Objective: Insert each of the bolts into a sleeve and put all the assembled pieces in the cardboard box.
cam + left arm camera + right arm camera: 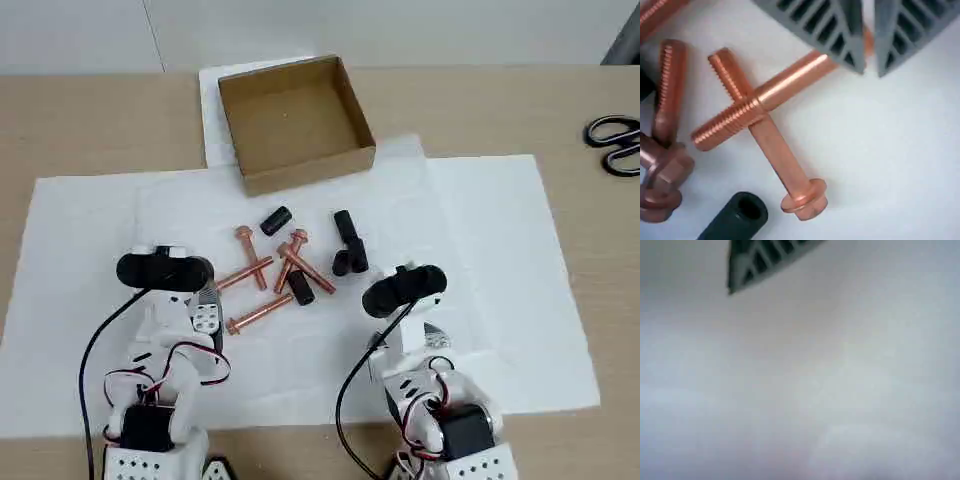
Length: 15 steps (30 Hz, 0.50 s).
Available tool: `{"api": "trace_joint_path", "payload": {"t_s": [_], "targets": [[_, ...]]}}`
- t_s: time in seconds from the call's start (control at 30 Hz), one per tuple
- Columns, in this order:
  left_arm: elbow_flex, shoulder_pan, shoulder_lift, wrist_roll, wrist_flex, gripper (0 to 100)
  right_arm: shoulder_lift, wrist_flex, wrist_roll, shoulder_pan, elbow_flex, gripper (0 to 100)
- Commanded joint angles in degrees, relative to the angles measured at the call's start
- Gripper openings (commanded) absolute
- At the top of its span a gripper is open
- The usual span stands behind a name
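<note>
An open cardboard box (295, 120) stands at the back of the white paper. In front of it lie several copper bolts (262, 312) and several black sleeves (301, 287), all loose. My left gripper (207, 303) hovers at the left edge of the bolt pile. In the left wrist view its grey fingers (835, 30) stand a narrow gap apart over the head end of one bolt (785, 82), which lies across a second bolt (775, 150); the left gripper (870, 72) holds nothing. A sleeve (735, 217) lies close by. My right arm (403, 288) is just right of the pile, one finger (765, 262) above bare paper.
White paper sheets (500, 260) cover the middle of the wooden table (90, 120). Black scissors (612, 143) lie at the far right edge. Three sleeves (348, 245) lie close to the right arm.
</note>
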Motion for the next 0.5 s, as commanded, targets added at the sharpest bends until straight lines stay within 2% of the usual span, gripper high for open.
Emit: {"api": "trace_joint_path", "payload": {"t_s": [0.0,0.47], "targets": [[-0.31,0.26,-0.53,0.09,-0.26,1,-0.4,-1.1,0.18,0.4,-0.35,24.8],[-0.31,0.26,-0.53,0.09,-0.26,1,-0.4,-3.21,0.09,0.31,0.09,24.8]]}}
